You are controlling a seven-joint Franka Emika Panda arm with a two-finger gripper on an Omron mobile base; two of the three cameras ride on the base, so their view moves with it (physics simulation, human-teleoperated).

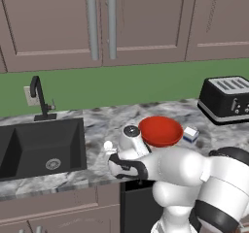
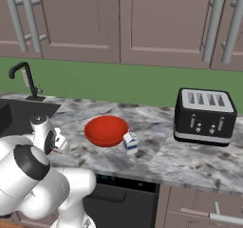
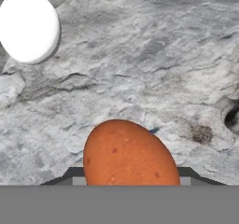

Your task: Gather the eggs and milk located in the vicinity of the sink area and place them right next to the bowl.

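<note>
brown egg in the tool, carry comes next

the orange-brown egg (image 3: pixel 130 153) sits pinched between the tool (image 3: pixel 131 174) tips over the counter (image 3: pixel 154 73); the white egg (image 3: pixel 29 27) lies beyond. farther off, milk (image 1: pixel 190 134) already touches the red bowl (image 1: pixel 161 130). next judged: carry it bowlward

The white arm bends forward and low, the wrist turned down, and the gripper (image 3: pixel 132 178) has its two dark fingertips (image 3: pixel 70 174) closed on the orange-brown egg (image 3: pixel 130 153).
</note>
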